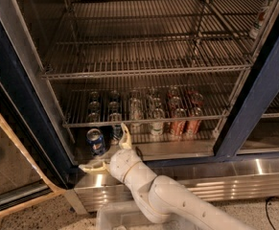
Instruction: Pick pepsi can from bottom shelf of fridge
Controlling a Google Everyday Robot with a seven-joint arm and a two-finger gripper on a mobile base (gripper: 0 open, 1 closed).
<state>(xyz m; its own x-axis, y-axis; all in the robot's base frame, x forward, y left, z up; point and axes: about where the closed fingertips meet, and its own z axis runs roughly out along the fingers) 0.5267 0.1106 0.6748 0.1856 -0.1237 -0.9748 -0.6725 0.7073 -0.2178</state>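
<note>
approach step: we logged the gripper (104, 148), jaws released, just beside the pepsi can (95, 141); next, we judged, enclosing it.

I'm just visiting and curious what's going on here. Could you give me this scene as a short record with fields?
fridge: open, wire racks inside
bottom shelf: rows of cans standing on it
pepsi can: upright at the front left, apart from the rows
red cans: right side of the rows
gripper: low at the shelf front, right beside the pepsi can
jaws: spread open, holding nothing
</note>
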